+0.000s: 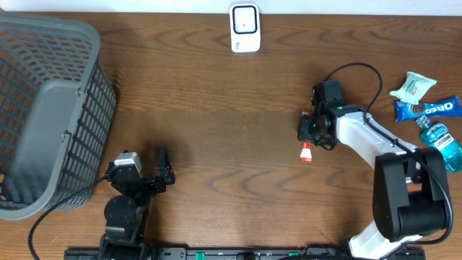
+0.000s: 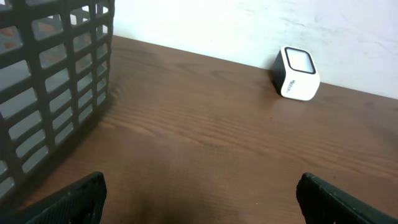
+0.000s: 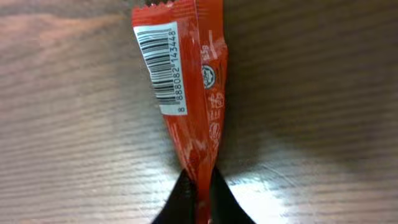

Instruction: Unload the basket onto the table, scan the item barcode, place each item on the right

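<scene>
Overhead: the right arm is folded in toward mid-table, with the right gripper (image 1: 311,136) pinched tight on the red packet (image 1: 307,153). The left gripper (image 1: 165,167) rests near the front edge, jaws spread and empty. The scanner (image 1: 245,27) stands at the far edge, well apart from both.

Left wrist: the basket (image 2: 50,81) is to the left, with bare wood up to the scanner.

Right wrist: the packet's middle sits between the fingertips, and the barcode (image 3: 163,62) faces the camera (legible).

Overhead view: even, moderate light, sharp, with a soft shadow beside the basket (image 1: 50,108) on the counter (image 1: 216,159). Left wrist view: bright wall (image 2: 217,25) at top, basket bars at left slightly soft. Right wrist view: glare on the wood at lower right, dark shadow right of the red packet (image 3: 193,112). The barcode (image 3: 160,68) is crisp and the right gripper (image 3: 199,202) tips are blurred.
</scene>
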Motion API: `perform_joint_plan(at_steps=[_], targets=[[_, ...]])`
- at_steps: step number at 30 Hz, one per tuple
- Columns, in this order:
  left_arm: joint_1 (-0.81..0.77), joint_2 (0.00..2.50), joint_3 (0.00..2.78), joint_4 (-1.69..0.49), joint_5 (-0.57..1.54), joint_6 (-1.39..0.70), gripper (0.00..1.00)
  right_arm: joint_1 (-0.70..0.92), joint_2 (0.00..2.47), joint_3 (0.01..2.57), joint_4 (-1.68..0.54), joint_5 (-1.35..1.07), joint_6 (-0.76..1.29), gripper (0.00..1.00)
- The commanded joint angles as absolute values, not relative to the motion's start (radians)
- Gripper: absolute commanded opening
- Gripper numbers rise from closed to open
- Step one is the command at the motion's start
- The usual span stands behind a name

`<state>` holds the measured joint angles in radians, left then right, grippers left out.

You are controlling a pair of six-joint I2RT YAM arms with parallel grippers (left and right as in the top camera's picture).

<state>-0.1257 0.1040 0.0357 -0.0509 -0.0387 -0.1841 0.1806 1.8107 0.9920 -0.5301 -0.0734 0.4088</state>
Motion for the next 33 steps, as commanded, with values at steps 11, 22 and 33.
perform_joint_plan(at_steps=[11, 22, 33], targets=[[-0.123, 0.102, 0.004, -0.066, -0.044, -0.189, 0.98, 0.185, 1.634, 1.051, -0.777, 0.018, 0.408, 0.01], [-0.123, 0.102, 0.004, -0.066, -0.044, -0.189, 0.98, 0.399, 1.116, 1.112, -0.929, 0.017, 0.168, 0.01], [-0.123, 0.102, 0.004, -0.066, -0.044, -0.189, 0.98, 0.447, 1.227, 0.883, -0.814, 0.145, 0.353, 0.01]])
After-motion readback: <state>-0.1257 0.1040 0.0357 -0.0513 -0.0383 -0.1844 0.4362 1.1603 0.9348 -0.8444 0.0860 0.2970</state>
